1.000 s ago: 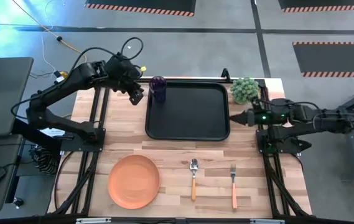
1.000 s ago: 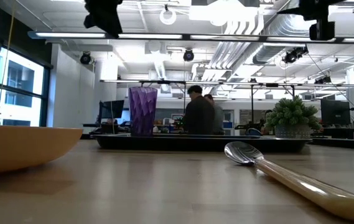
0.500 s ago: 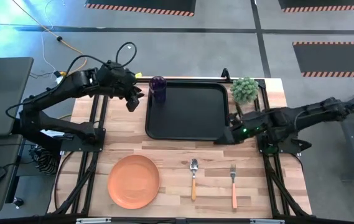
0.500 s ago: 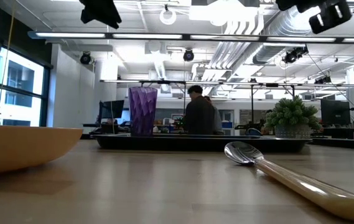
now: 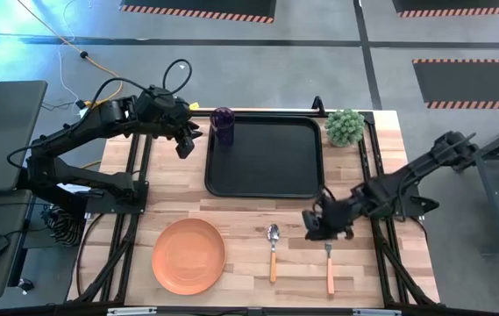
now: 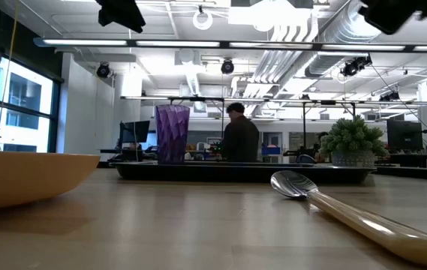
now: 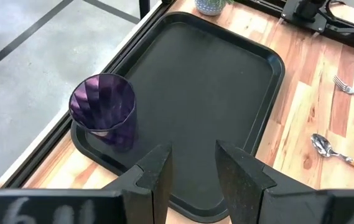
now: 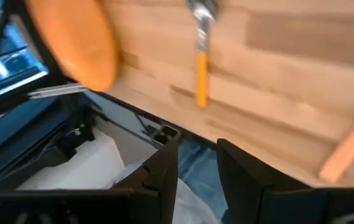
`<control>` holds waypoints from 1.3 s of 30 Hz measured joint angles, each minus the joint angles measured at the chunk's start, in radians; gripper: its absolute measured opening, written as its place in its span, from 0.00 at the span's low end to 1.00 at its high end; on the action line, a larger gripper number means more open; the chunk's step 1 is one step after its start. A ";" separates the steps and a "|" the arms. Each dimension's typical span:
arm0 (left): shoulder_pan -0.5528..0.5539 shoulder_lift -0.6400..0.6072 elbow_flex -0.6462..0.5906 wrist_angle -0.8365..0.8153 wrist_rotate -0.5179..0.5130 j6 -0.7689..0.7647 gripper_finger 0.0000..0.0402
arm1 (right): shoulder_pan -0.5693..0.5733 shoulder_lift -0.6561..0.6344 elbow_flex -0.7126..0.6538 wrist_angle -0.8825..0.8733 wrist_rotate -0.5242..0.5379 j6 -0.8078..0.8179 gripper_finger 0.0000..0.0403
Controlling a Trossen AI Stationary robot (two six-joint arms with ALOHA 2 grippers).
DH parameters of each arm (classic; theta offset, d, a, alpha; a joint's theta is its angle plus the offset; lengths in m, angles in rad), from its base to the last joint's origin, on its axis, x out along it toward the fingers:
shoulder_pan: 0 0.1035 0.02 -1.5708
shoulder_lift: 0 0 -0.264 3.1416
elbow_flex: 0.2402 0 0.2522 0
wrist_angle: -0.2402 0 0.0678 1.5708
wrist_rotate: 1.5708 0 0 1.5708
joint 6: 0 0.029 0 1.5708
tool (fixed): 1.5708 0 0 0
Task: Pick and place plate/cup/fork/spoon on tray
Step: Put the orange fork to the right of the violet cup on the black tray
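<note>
The fork (image 5: pixel 329 263) lies on the counter (image 5: pixel 240 219) near its front edge, tines toward the tray (image 5: pixel 265 156), orange handle running straight back toward the front edge. So its long axis points at the tray, and my right end effector (image 5: pixel 317 226) hangs just off the tine end, slightly to the spoon's side. The spoon (image 5: pixel 273 250) lies parallel, just beside the fork, bowl also toward the tray. My right arm is plainly the nearer one for both.

My right fingers (image 8: pixel 164 171) stand narrowly apart with nothing between them. I judge the next move needs the jaws set across that handle, not along it.

The plate (image 5: pixel 188 254) sits further left on the counter. The cup (image 7: pixel 105 112) already stands upright in the tray's corner. My left end effector (image 5: pixel 181 140) waits beside that corner, fingers (image 7: pixel 155 177) slightly parted and empty.
</note>
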 joint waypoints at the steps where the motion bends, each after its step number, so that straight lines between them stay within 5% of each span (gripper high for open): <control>1: 0.000 0.000 0.000 0.000 0.000 0.008 0.28 | 0.022 0.012 0.000 -0.001 0.000 0.039 0.26; 9: 0.000 0.000 0.000 -0.002 0.000 0.030 0.28 | 0.164 0.096 0.000 -0.011 -0.001 0.242 0.26; 39: 0.000 0.001 0.000 -0.002 0.000 0.011 0.28 | 0.312 0.314 0.000 -0.147 0.005 0.240 0.26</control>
